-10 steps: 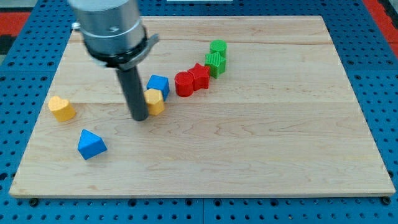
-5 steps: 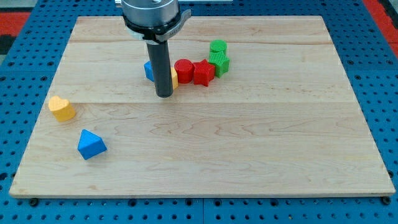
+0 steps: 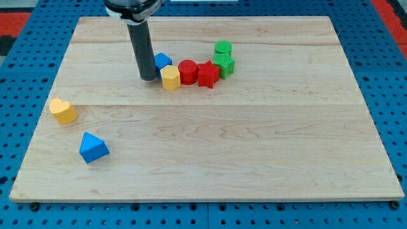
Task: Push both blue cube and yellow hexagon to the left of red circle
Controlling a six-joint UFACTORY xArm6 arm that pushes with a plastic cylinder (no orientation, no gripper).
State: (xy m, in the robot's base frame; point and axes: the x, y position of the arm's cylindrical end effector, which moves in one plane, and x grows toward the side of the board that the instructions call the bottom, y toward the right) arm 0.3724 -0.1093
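Note:
The blue cube (image 3: 163, 62) sits on the wooden board, just left of the red circle (image 3: 187, 71). The yellow hexagon (image 3: 170, 77) lies right below the cube and touches the red circle's left side. My tip (image 3: 148, 77) stands on the board immediately left of the blue cube and the yellow hexagon, close to both or touching them.
A red star (image 3: 207, 74) touches the red circle's right side, with two green blocks (image 3: 222, 58) beyond it. A yellow heart-shaped block (image 3: 63, 110) and a blue triangle (image 3: 93, 147) lie at the view's lower left. The board (image 3: 254, 140) ends on all sides in a blue pegboard.
My tip moved from below the yellow hexagon up and to the left of the blue cube. The cube, hexagon and both red blocks shifted toward the view's top right, against the green blocks.

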